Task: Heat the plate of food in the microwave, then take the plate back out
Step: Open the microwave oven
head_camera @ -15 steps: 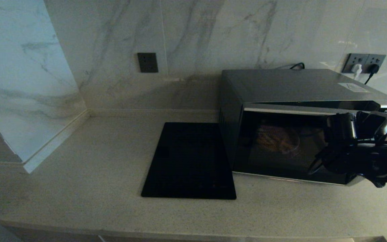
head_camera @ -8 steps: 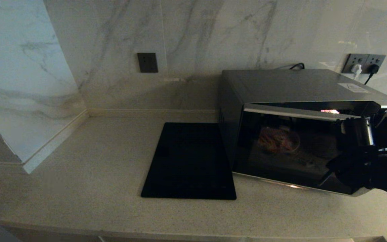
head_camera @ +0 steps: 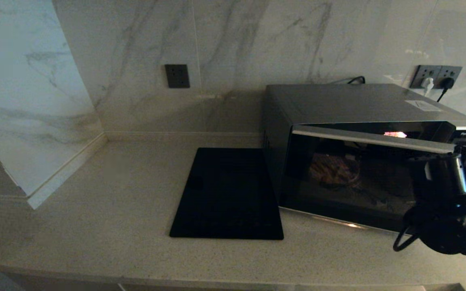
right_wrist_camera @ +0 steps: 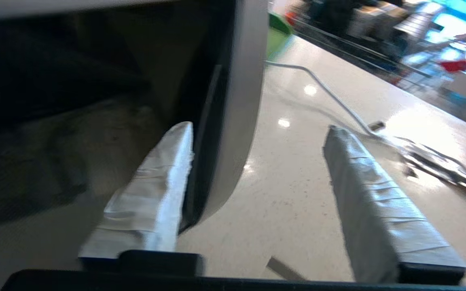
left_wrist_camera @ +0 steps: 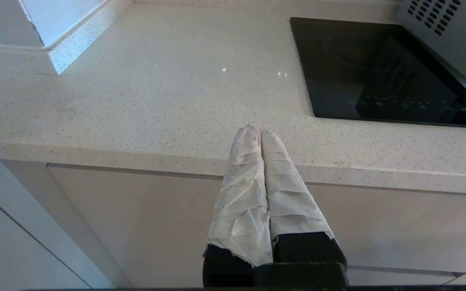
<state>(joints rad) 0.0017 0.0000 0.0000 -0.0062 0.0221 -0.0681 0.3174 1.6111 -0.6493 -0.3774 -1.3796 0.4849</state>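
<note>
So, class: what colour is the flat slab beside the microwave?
Black, glossy; the slab shows best in the head view.

Large silver-grey boxy microwave [head_camera: 358, 103] with dark glass door and silver trim sits on the pale speckled counter [head_camera: 136, 194], right of centre, against the marble wall. Door swung partly open, free edge standing out from the body, a small light glowing inside. Small round plate of orange-yellow fry-like sticks [head_camera: 332, 171] sits inside, seen dimly through the glass.

A kitchen was indicated by a speckled countertop [head_camera: 115, 210], marble-tiled wall [head_camera: 257, 40], microwave [head_camera: 362, 105] and inset black cooktop [head_camera: 229, 194].
</note>
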